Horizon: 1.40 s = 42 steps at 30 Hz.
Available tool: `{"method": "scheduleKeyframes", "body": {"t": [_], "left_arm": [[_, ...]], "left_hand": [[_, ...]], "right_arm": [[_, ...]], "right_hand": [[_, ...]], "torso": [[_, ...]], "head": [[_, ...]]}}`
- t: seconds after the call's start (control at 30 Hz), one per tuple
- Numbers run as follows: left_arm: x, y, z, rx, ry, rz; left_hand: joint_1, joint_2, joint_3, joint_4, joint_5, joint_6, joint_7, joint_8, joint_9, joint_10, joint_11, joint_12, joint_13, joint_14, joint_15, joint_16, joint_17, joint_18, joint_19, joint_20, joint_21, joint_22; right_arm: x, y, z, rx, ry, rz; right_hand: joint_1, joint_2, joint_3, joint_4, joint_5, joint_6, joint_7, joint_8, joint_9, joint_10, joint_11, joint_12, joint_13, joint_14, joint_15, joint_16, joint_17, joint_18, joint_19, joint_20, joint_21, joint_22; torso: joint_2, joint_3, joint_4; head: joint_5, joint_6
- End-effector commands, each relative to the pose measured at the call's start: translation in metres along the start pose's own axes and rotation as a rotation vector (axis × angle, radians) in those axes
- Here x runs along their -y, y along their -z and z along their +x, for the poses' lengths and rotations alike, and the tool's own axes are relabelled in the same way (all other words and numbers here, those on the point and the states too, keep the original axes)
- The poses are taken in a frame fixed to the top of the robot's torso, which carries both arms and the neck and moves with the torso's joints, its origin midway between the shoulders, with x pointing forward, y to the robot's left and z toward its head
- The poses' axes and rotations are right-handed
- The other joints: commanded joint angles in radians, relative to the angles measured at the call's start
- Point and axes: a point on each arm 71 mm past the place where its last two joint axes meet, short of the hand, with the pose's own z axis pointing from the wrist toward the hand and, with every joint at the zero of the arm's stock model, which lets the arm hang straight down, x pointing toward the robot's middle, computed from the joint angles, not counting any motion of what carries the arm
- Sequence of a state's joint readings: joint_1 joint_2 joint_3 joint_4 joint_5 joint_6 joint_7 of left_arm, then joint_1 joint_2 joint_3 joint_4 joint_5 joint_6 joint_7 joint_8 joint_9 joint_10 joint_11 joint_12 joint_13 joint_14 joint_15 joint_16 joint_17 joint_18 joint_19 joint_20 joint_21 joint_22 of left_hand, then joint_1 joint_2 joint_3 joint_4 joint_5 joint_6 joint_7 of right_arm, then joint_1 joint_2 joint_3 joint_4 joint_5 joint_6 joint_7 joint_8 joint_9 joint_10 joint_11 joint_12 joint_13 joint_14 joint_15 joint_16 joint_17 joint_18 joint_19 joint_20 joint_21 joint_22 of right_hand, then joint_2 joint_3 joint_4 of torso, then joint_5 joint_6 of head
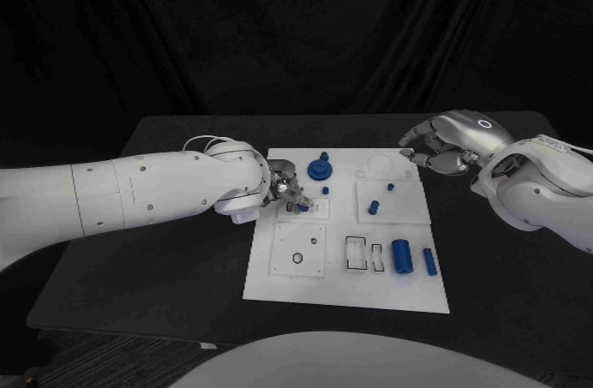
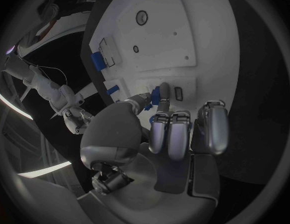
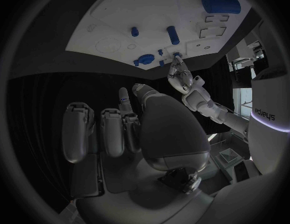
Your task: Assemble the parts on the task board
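The white task board lies in the middle of the black table. My left hand is over the board's left side and pinches a small blue part between thumb and finger, right by a small slot. My right hand hovers off the board's far right corner with its fingers curled in and nothing in them. On the board are a blue gear-like piece, a small peg, a short cylinder, a thick cylinder and a slimmer one.
A square inset with a ring sits at the board's near left, and two rectangular slots lie beside the thick cylinder. Bare black table surrounds the board on every side.
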<state>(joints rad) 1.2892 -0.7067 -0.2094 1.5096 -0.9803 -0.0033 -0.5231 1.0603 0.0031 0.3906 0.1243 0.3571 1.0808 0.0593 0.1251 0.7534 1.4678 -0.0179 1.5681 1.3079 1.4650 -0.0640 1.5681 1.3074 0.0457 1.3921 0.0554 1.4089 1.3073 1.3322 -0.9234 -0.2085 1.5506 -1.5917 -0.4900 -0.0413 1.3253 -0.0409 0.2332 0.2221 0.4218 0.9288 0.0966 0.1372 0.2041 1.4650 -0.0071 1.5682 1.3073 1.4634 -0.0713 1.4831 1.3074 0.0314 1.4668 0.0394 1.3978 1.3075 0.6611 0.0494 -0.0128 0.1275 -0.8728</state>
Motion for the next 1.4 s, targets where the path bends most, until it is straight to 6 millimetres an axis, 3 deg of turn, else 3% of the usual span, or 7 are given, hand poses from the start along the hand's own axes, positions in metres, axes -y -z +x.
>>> {"method": "scheduleKeyframes", "body": {"t": [0.03, 0.4, 0.57, 0.7, 0.9, 1.17, 1.4], "left_arm": [[-0.0024, -0.0008, 0.0062, -0.034, -0.017, -0.010], [-0.0037, -0.0018, 0.0051, -0.032, -0.016, -0.012], [-0.0040, -0.0024, 0.0052, -0.038, -0.020, -0.015], [-0.0046, -0.0029, 0.0052, -0.044, -0.023, -0.020], [-0.0052, -0.0032, 0.0053, -0.049, -0.027, -0.026], [-0.0060, -0.0036, 0.0050, -0.050, -0.027, -0.029], [-0.0061, -0.0038, 0.0043, -0.044, -0.023, -0.023]], "left_hand": [[-0.005, 0.004, -0.001, 0.003, -0.006, -0.003, -0.002, -0.006, -0.002, 0.099, 0.006, -0.002, 0.258, 0.106, 0.007, 0.003, 0.263, 0.014, -0.007, 0.001, -0.005, 0.109], [-0.010, 0.002, -0.009, 0.009, -0.028, -0.009, 0.001, -0.011, -0.002, 0.092, 0.008, -0.010, 0.249, 0.103, 0.009, 0.000, 0.259, 0.016, -0.015, 0.002, -0.015, 0.103], [-0.040, -0.004, -0.055, 0.050, -0.134, -0.060, 0.024, -0.054, -0.029, 0.068, 0.027, -0.037, 0.221, 0.096, 0.023, -0.006, 0.251, 0.018, -0.025, 0.013, -0.032, 0.096], [-0.065, -0.009, -0.107, 0.081, -0.210, -0.076, 0.033, -0.061, -0.053, 0.065, 0.036, -0.042, 0.217, 0.094, 0.032, -0.008, 0.247, 0.020, -0.027, 0.023, -0.039, 0.096], [-0.104, -0.005, -0.172, 0.120, -0.271, -0.077, 0.035, -0.057, -0.072, 0.064, 0.039, -0.043, 0.216, 0.093, 0.035, -0.009, 0.246, 0.021, -0.029, 0.028, -0.047, 0.097], [-0.118, 0.001, -0.199, 0.137, -0.274, -0.069, 0.033, -0.051, -0.075, 0.065, 0.038, -0.042, 0.217, 0.094, 0.035, -0.008, 0.247, 0.021, -0.028, 0.028, -0.049, 0.099], [-0.105, 0.017, -0.211, 0.138, -0.227, -0.066, 0.030, -0.039, -0.066, 0.065, 0.035, -0.042, 0.218, 0.093, 0.033, -0.009, 0.246, 0.022, -0.028, 0.027, -0.052, 0.101]], "right_arm": [[0.0014, 0.0004, 0.0013, -0.002, 0.000, 0.019], [0.0018, 0.0005, 0.0022, -0.005, 0.000, 0.020], [0.0020, 0.0006, 0.0022, -0.005, 0.000, 0.021], [0.0017, 0.0004, 0.0023, -0.005, 0.000, 0.020], [0.0017, 0.0005, 0.0024, -0.004, 0.000, 0.019], [0.0021, 0.0011, 0.0033, -0.006, -0.001, 0.020], [0.0024, 0.0015, 0.0041, -0.009, -0.001, 0.021]], "right_hand": [[0.007, 0.001, 0.008, -0.001, 0.004, 0.000, 0.001, -0.004, 0.001, 0.106, 0.006, 0.003, 0.263, 0.070, 0.005, -0.006, 0.064, 0.012, 0.025, 0.005, -0.006, 0.206], [0.007, 0.001, 0.008, -0.001, 0.004, 0.000, 0.001, -0.004, 0.001, 0.106, 0.006, 0.003, 0.263, 0.070, 0.005, -0.006, 0.064, 0.012, 0.025, 0.005, -0.006, 0.206], [0.007, 0.001, 0.008, -0.001, 0.004, 0.000, 0.001, -0.004, 0.001, 0.106, 0.006, 0.003, 0.263, 0.070, 0.005, -0.006, 0.064, 0.012, 0.025, 0.005, -0.006, 0.206], [0.007, 0.001, 0.008, -0.001, 0.004, 0.000, 0.001, -0.004, 0.001, 0.106, 0.006, 0.003, 0.263, 0.070, 0.005, -0.006, 0.064, 0.012, 0.025, 0.005, -0.006, 0.206], [0.007, 0.001, 0.008, -0.001, 0.004, 0.000, 0.001, -0.004, 0.001, 0.106, 0.006, 0.003, 0.263, 0.070, 0.005, -0.006, 0.064, 0.012, 0.025, 0.005, -0.006, 0.206], [0.006, -0.001, 0.009, -0.002, 0.005, -0.001, 0.002, -0.006, 0.001, 0.106, 0.007, 0.003, 0.263, 0.070, 0.005, -0.007, 0.062, 0.012, 0.025, 0.005, -0.007, 0.205], [0.006, -0.001, 0.009, -0.002, 0.005, -0.001, 0.002, -0.006, 0.001, 0.106, 0.007, 0.003, 0.263, 0.070, 0.005, -0.007, 0.062, 0.012, 0.025, 0.005, -0.007, 0.205]], "torso": [[0.001, -0.0009, -0.0002], [0.001, -0.0009, 0.0014], [0.001, -0.0008, 0.0005], [0.001, -0.0011, -0.0010], [0.001, -0.0008, -0.0016], [0.001, -0.0002, -0.0012], [0.000, -0.0003, -0.0009]], "head": [[0.002, 0.000], [0.000, 0.000], [0.002, 0.000], [0.002, 0.000], [0.002, 0.000], [0.002, 0.000], [0.001, 0.000]]}}
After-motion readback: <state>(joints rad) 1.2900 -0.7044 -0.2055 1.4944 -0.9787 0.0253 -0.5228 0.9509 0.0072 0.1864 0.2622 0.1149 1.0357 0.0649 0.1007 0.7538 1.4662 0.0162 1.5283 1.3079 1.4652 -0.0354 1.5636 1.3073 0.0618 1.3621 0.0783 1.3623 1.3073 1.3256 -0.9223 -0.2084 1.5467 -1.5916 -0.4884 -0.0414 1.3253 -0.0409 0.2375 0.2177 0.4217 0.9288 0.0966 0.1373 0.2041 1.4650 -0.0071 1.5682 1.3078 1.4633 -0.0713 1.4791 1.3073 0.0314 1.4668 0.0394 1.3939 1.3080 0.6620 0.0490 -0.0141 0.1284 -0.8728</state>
